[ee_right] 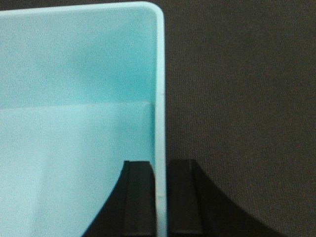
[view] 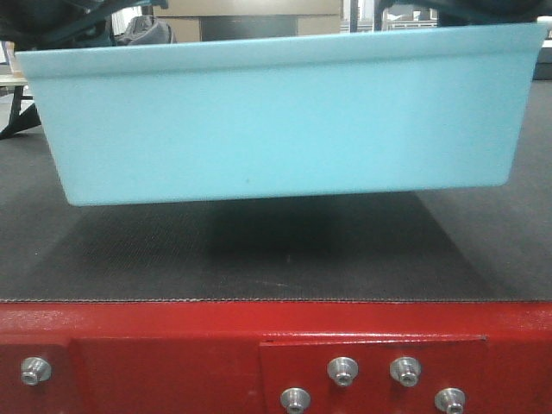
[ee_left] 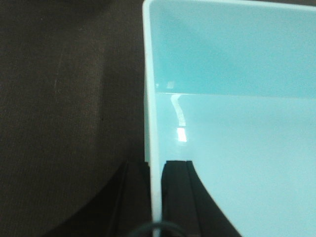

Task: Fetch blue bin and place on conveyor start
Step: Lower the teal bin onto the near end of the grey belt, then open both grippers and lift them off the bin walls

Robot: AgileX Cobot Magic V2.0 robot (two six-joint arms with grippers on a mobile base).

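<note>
front view: blue bin (view: 285, 116) hangs over the conveyor start (view: 259, 259), shadow beneath, left end lower; dropped tilted, it could skid or rock.
left wrist view: left gripper (ee_left: 156, 192) pinches the bin's left wall, one finger each side; thin rim could slip.
right wrist view: right gripper (ee_right: 160, 197) pinches the right wall; uneven release would twist the bin.
</note>
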